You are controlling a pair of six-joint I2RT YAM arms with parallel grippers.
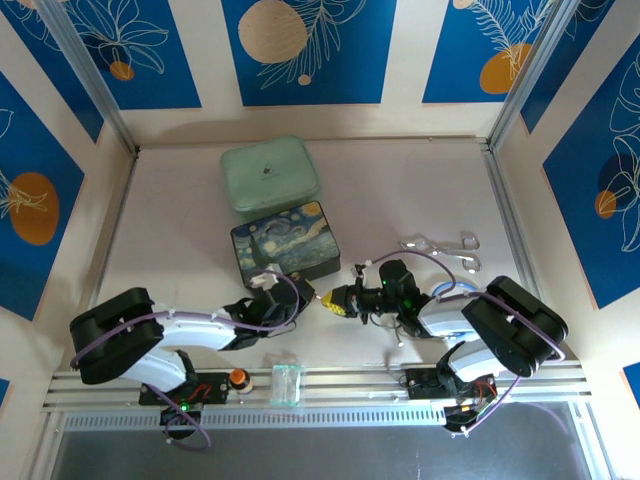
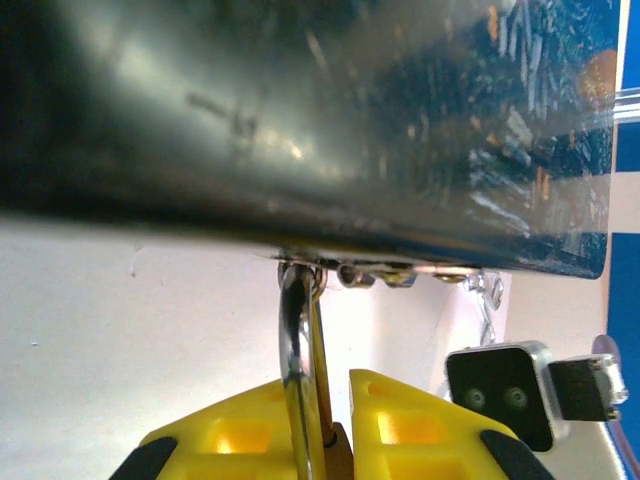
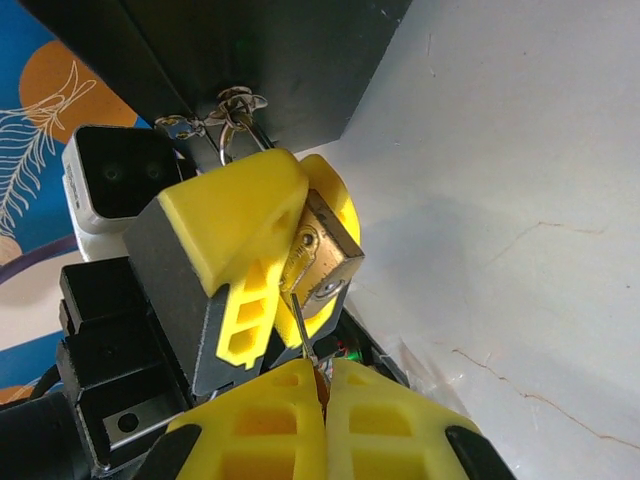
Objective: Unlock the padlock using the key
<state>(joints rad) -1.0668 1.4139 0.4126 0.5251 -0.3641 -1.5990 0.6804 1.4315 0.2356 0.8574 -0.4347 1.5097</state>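
**Padlock clamped in my left, key pinched in my right**

My left gripper (image 2: 335,425) is closed on the padlock (image 3: 322,250). Seen from my left wrist, its yellow fingers (image 2: 240,435) sit on either side of the brass body. The silver shackle rises between them to the latch (image 2: 380,272) on the dark near wall of the painted box (image 1: 285,240), and it is hooked through that latch. The lock therefore hangs just off the box's near right corner, above the table (image 1: 400,190), with its bottom face turned to the right towards my other arm.

My right gripper (image 3: 322,400) is shut tight on the key (image 3: 299,322), with only the thin blade showing past the fingertips. The blade points left at the lock, and its tip is off to the side of the bottom face, not lined up with the round keyway. The tip has not entered the keyway. From above, my two grippers meet nose to nose near the middle of the table, with the lock between them.

A green box (image 1: 270,175) sits just beyond the painted box on its far side. A bent silver wire piece (image 1: 440,248) lies on the table to the right, apart from the lock.
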